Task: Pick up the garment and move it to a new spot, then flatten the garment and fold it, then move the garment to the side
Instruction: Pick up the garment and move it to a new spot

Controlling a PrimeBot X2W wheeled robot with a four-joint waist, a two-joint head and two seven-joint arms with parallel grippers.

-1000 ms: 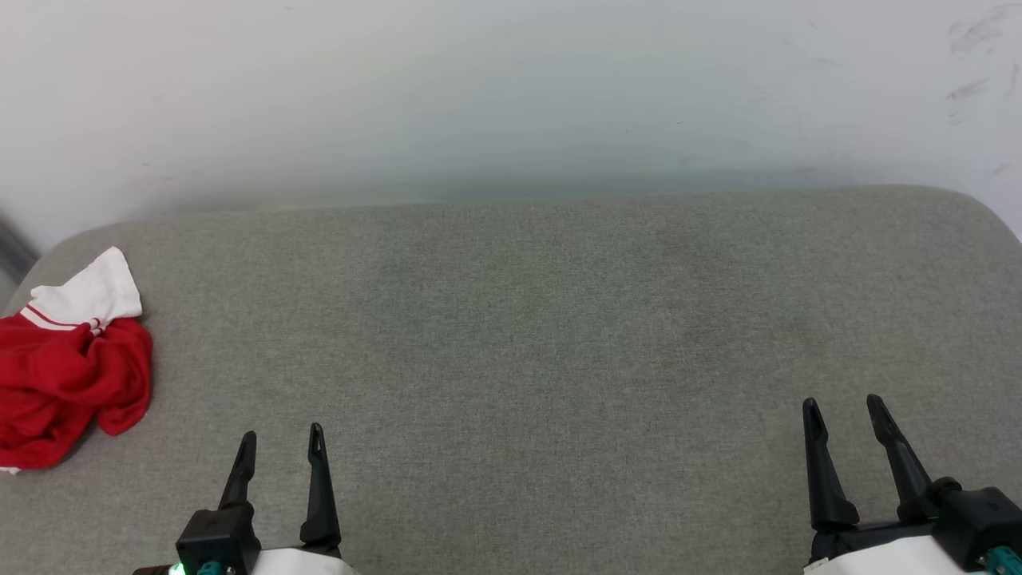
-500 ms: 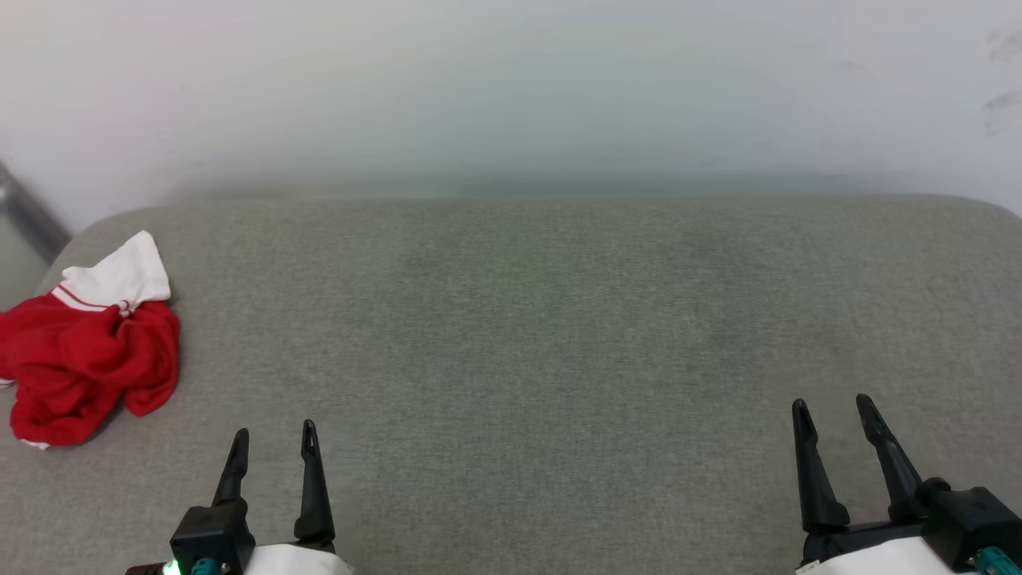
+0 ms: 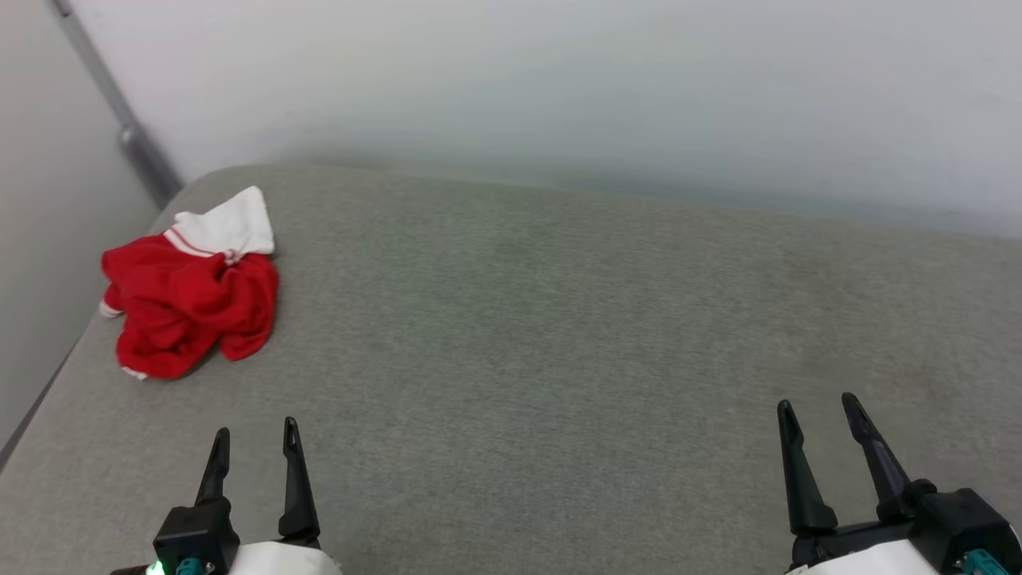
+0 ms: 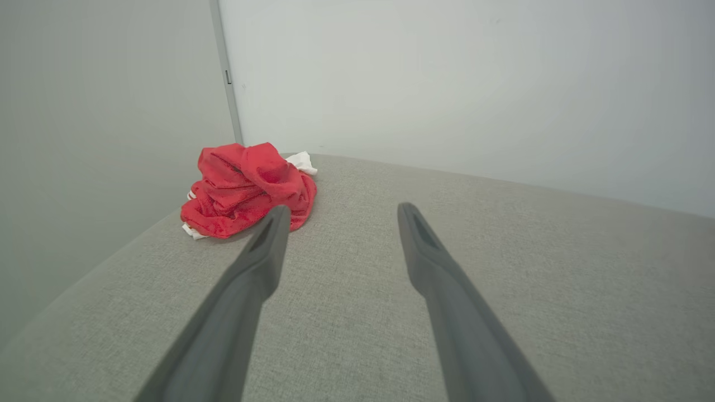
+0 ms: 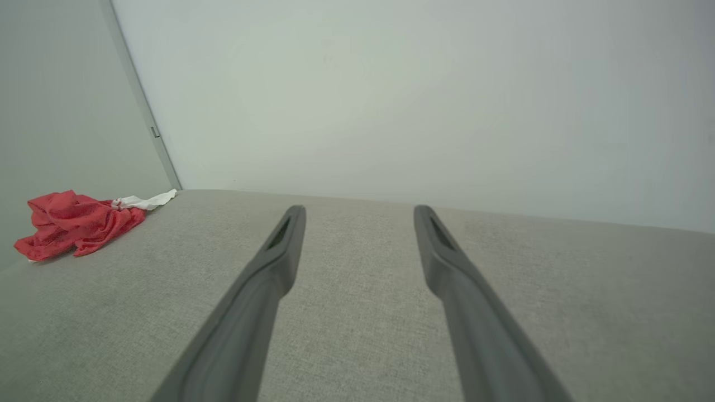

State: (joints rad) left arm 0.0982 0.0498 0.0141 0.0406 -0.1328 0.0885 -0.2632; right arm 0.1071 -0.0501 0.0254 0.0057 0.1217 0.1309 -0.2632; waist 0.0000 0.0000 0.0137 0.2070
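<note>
The garment (image 3: 192, 299) lies crumpled in a red heap with a white sleeve showing, near the far left corner of the grey cushion (image 3: 559, 335). In the left wrist view the garment (image 4: 246, 190) sits just beyond and left of my fingers. From the right wrist it appears as a low red heap, the garment (image 5: 75, 223), far off to the left. My left gripper (image 3: 254, 435) is open at the lower left, short of the garment, holding nothing. My right gripper (image 3: 818, 407) is open at the lower right, far from it.
A pale wall (image 3: 559, 88) rises behind the cushion. A grey vertical strip (image 3: 120, 120) marks a room corner at the far left, and the cushion's left edge (image 3: 48, 383) drops off close beside the garment.
The whole head view has swung left, so the camera turned; the garment now sits further in and the wall corner shows. Both grippers keep their open stance.
</note>
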